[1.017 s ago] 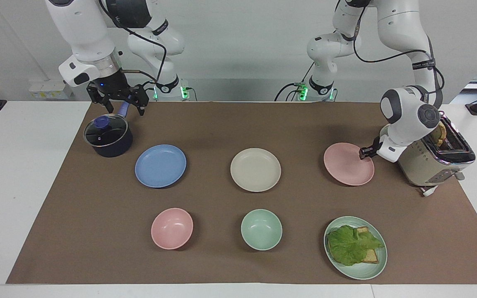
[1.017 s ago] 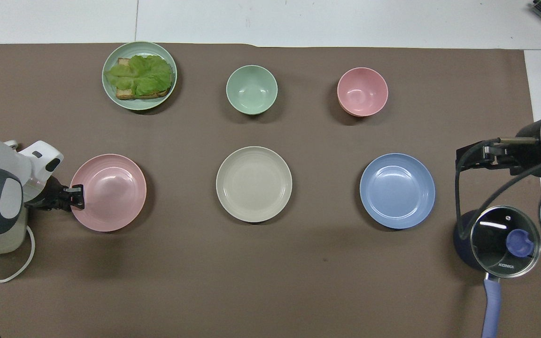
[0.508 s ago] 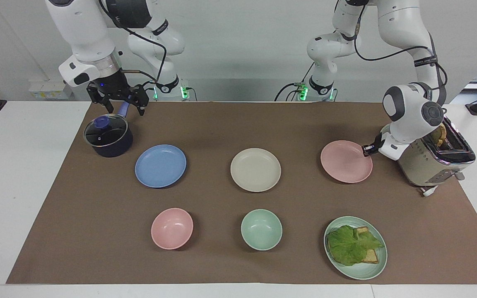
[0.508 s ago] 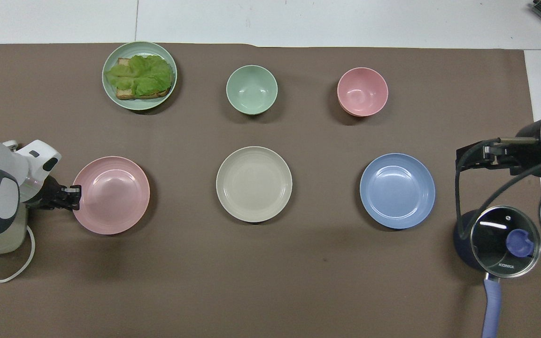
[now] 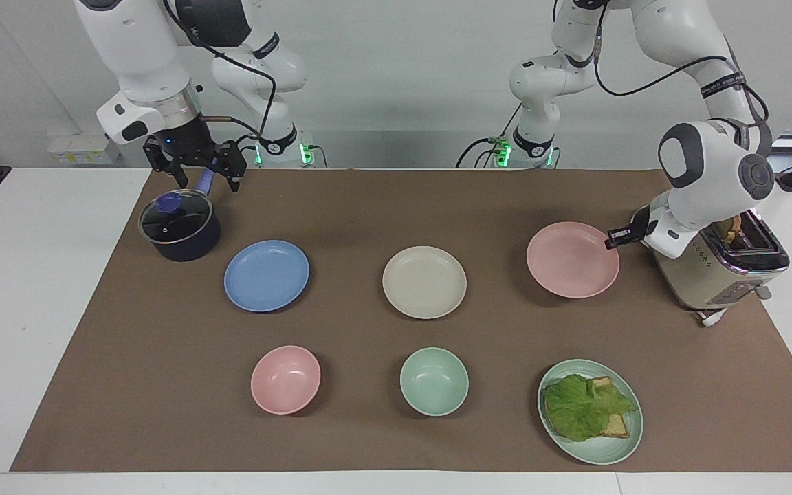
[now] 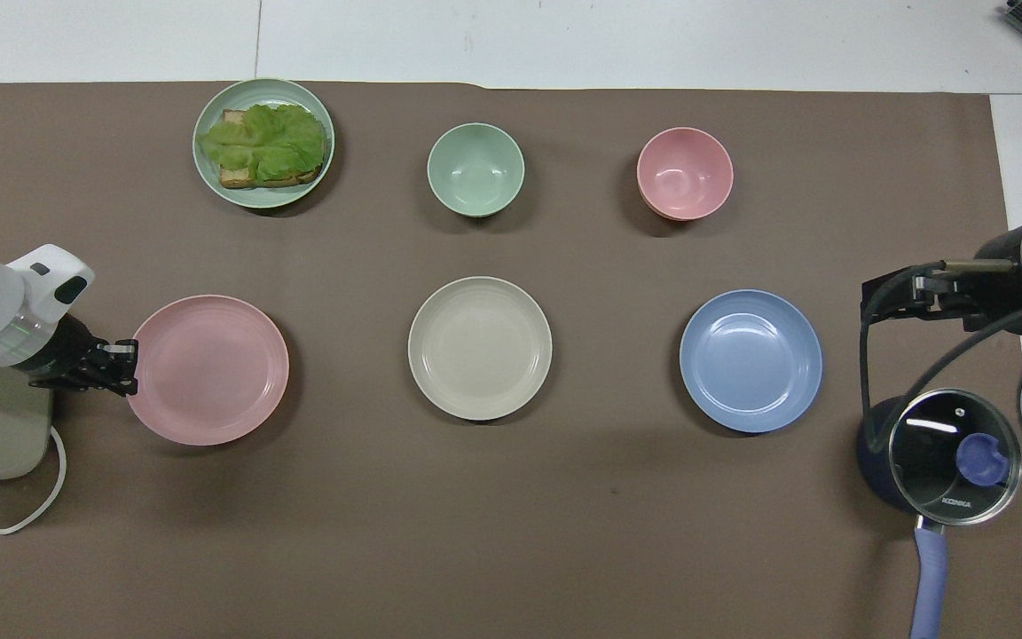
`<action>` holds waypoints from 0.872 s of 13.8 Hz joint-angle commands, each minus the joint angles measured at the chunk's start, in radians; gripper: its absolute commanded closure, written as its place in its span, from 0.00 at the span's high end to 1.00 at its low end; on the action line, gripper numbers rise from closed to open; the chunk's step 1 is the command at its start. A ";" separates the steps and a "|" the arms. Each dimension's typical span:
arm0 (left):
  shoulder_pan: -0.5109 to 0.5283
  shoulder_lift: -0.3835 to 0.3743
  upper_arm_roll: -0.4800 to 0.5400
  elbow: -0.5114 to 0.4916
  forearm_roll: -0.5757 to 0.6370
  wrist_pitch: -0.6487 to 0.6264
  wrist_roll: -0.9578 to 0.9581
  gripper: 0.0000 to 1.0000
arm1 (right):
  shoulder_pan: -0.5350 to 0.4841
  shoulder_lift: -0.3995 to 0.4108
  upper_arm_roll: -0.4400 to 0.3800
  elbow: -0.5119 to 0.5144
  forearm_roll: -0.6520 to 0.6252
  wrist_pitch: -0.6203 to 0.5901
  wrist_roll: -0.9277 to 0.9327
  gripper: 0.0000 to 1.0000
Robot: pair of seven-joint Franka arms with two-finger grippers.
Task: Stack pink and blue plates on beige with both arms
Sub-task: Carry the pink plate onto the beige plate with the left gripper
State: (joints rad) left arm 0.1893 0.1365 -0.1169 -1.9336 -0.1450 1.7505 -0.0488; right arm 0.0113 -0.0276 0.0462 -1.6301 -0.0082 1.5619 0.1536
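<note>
My left gripper (image 5: 614, 238) (image 6: 127, 369) is shut on the rim of the pink plate (image 5: 571, 260) (image 6: 209, 369) and holds it lifted off the mat, its shadow showing beneath. The beige plate (image 5: 424, 282) (image 6: 480, 348) lies flat at the mat's middle. Toward the right arm's end lies the blue plate (image 5: 267, 275) (image 6: 750, 360). My right gripper (image 5: 194, 168) (image 6: 897, 297) hangs open high above the table, apart from the blue plate.
A toaster (image 5: 719, 268) stands under the left arm. A lidded saucepan (image 5: 179, 225) sits beside the blue plate. Farther from the robots are a pink bowl (image 5: 285, 379), a green bowl (image 5: 434, 381) and a green plate with lettuce toast (image 5: 590, 410).
The left gripper closed fully on the pink plate's rim and raised it off the mat, shifting it slightly toward the beige plate. The right arm has stayed still.
</note>
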 commanded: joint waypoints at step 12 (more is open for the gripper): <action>-0.467 -0.014 -0.007 -0.018 -0.117 0.176 -0.402 0.00 | -0.022 0.009 0.006 0.010 -0.007 0.003 -0.002 1.00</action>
State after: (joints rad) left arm -0.2326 0.1360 -0.1430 -1.9309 -0.2405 1.8965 -0.4391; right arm -0.0018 -0.0276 0.0462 -1.6301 -0.0082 1.5619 0.1536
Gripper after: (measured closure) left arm 0.952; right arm 0.000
